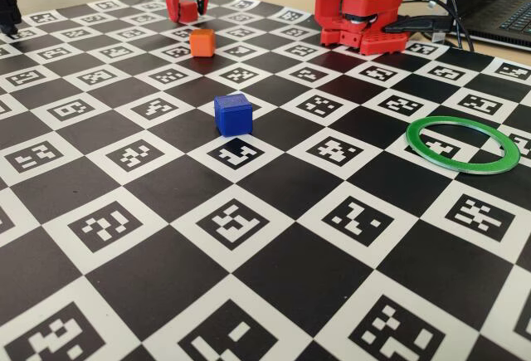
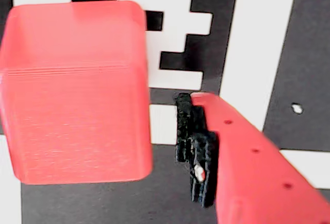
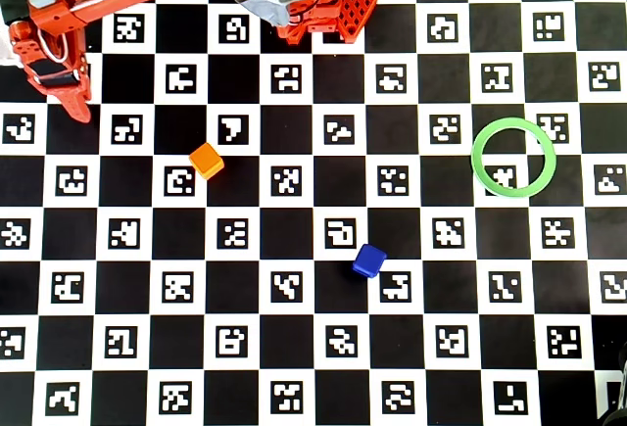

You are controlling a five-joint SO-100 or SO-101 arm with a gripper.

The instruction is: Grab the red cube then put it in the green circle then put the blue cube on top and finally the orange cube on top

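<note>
The red cube fills the left of the wrist view, matte, faintly layered, flat on the checkered bench. In the fixed view it sits far back. The orange cube rests just in front of it, squarely upright. The blue cube stands nearer mid-board, turned slightly. The green circle, a thin flat ring, lies well apart at right, empty.
</note>
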